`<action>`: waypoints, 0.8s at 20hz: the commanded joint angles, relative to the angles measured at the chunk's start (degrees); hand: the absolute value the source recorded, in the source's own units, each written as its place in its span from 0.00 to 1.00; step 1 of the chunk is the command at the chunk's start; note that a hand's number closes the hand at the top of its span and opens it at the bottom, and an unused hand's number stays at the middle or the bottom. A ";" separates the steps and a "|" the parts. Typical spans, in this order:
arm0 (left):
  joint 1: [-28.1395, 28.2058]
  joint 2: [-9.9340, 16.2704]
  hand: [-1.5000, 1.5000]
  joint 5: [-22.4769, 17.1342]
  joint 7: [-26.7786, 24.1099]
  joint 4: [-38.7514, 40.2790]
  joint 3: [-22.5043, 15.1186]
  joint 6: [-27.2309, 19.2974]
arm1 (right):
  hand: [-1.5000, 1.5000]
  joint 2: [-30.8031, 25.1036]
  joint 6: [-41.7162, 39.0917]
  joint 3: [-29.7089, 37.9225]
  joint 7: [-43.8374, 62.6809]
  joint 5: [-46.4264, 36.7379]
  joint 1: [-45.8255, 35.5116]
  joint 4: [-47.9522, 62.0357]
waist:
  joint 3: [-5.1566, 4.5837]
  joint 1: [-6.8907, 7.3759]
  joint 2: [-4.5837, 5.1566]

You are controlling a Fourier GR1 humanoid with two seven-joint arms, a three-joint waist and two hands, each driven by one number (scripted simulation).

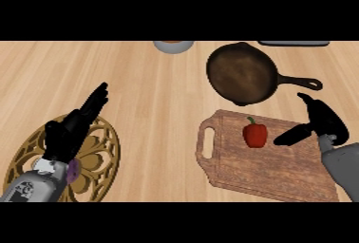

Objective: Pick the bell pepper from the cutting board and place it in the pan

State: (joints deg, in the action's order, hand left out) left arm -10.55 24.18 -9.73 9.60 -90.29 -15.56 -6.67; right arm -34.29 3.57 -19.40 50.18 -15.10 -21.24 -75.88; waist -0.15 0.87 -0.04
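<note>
Pepper (255,135) mid-board (238,171), right robot hand (319,124) open just beside; pan (240,72) beyond board's far edge.

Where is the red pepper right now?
In the head view, the bell pepper sits on the cutting board at right, just left of the right hand, below the pan.

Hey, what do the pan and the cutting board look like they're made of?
The pan looks like cast iron: dark brownish-black all over, dull sheen, with a handle in the same dark material, apparently one piece, ending in a hanging hole. The cutting board looks like wood: reddish-brown, visible grain streaks, matte finish, with a slot handle cut into its left end. Both are judged from looks only.
</note>
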 commanded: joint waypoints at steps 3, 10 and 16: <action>-2.64 -0.74 0.50 0.64 -0.22 2.70 0.06 1.00 | 0.00 1.24 -21.24 -1.07 13.24 10.19 -10.78 4.69 | 0.02 0.60 0.52; -1.11 -0.32 0.50 0.18 0.79 -0.35 0.82 1.80 | 0.00 8.67 -26.44 -2.32 20.54 16.41 -20.05 15.97 | 0.11 1.48 0.39; -2.01 -1.80 0.50 0.99 0.74 1.72 2.20 0.76 | 0.00 8.72 -27.62 -5.07 23.56 15.47 -23.54 19.21 | 0.09 0.02 0.15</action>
State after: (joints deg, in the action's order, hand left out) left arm -11.75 22.72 -8.55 9.67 -88.75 -14.47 -5.82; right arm -26.19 -17.99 -23.58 63.58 0.12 -41.30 -60.19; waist -0.08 1.22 0.12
